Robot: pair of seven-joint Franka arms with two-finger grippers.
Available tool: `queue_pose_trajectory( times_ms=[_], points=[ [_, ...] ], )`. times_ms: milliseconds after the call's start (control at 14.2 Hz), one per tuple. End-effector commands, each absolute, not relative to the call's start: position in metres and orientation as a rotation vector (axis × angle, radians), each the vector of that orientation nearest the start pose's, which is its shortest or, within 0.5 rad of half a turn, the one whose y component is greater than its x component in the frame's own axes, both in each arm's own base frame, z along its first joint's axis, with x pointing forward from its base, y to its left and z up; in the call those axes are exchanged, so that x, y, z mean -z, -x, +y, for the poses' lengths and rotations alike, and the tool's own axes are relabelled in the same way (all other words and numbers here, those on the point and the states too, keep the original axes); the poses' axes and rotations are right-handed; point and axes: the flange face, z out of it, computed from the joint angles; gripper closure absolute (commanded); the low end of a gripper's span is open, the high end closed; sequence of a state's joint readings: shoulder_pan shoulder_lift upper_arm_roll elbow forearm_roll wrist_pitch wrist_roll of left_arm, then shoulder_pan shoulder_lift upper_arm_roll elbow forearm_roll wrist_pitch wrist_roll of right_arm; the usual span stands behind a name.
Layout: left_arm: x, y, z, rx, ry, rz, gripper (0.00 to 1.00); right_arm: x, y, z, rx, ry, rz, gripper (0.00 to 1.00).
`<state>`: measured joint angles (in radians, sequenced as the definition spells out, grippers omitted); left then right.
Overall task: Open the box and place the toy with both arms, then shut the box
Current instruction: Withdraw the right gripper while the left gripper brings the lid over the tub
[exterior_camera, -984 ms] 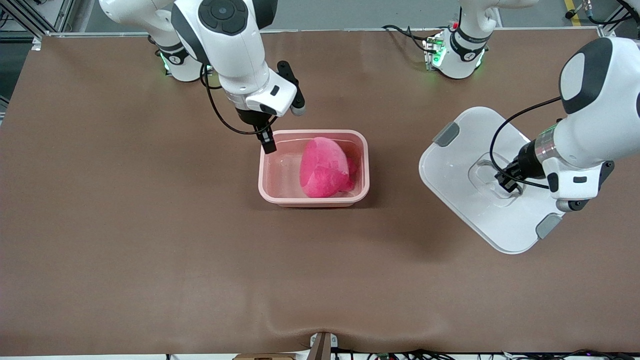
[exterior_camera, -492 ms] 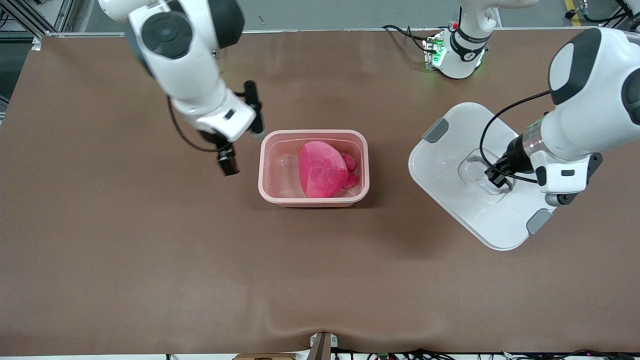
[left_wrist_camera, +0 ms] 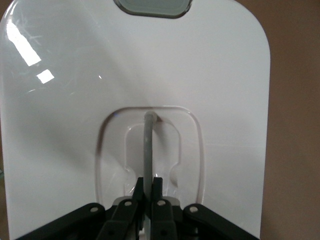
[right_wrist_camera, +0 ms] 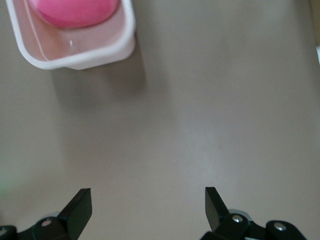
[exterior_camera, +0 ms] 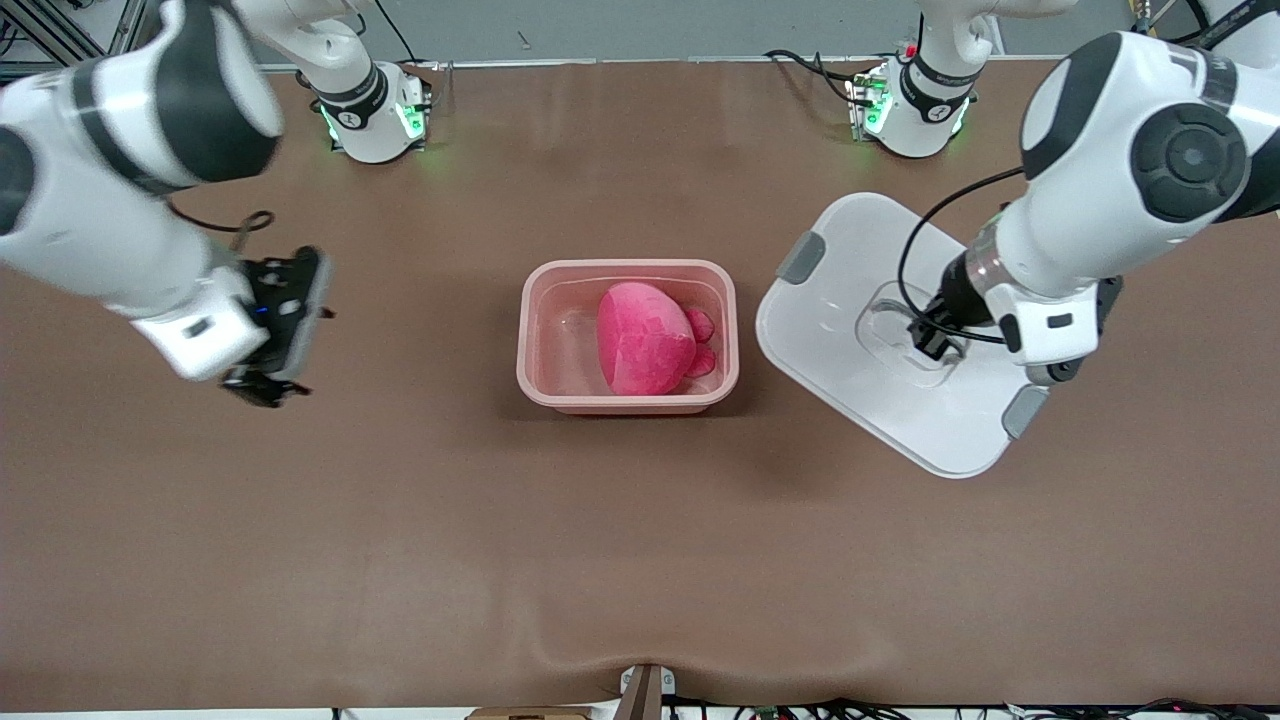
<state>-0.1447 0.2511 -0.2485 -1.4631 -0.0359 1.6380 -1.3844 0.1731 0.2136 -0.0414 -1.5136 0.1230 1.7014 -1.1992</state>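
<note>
The box (exterior_camera: 628, 337), open and without its cover, sits on the brown table (exterior_camera: 640, 540) about midway between the two arms' ends, its long axis running from one arm's end toward the other. The toy (exterior_camera: 645, 337) lies in the box, filling the half toward the left arm's end (small ears poke out toward that end). The lid (exterior_camera: 850, 300) is held above the table toward the left arm's end, its long axis slanted against the box's. The left gripper (exterior_camera: 930, 335) is clamped tight on the lid's clear handle (left_wrist_camera: 148, 145). The right gripper (exterior_camera: 262, 385) hangs over bare table toward the right arm's end, fingers (right_wrist_camera: 80, 207) spread wide with nothing between them
</note>
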Motion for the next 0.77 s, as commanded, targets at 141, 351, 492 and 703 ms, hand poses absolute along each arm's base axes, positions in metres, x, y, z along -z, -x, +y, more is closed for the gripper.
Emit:
queue_pose_trajectory(
  times_ms=[141, 351, 492, 703],
  points=[
    [-0.519, -0.571, -0.300, -0.178, 2.673, -1.709, 1.00, -0.566, -0.606, 0.044, 0.094, 2.564, -1.599, 0.00],
    [-0.489, -0.562, -0.352, -0.152, 2.558, -1.888, 1.00, -0.570, -0.602, 0.018, 0.043, 2.742, -1.381, 0.00],
    [-0.479, -0.556, -0.381, -0.138, 2.504, -2.017, 1.00, -0.579, -0.598, 0.021, 0.050, 2.853, -1.139, 0.00],
    [-0.451, -0.533, -0.434, -0.062, 2.449, -2.080, 1.00, -0.586, -0.591, 0.013, 0.023, 2.913, -0.957, 0.00]
  ],
)
